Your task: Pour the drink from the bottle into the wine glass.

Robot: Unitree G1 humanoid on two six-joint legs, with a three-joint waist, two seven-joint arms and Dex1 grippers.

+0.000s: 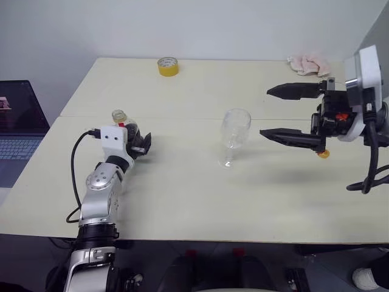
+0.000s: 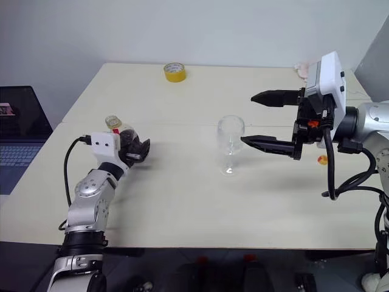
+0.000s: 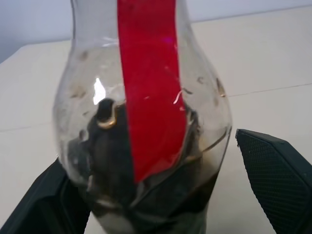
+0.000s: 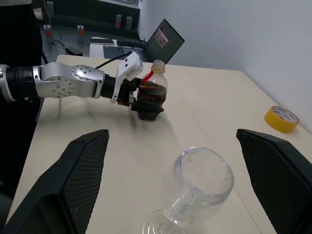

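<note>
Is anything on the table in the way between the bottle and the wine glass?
No. Bare table lies between the bottle and the wine glass. The tape roll sits far back.

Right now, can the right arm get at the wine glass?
Probably yes. The right gripper is open and pointed at the wine glass, with bare table between them. The bottle stands far off at the left gripper.

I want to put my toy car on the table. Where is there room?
The near strip of the table is bare, and the stretch between the tape roll and cloth. It's crowded around the bottle and wine glass.
</note>
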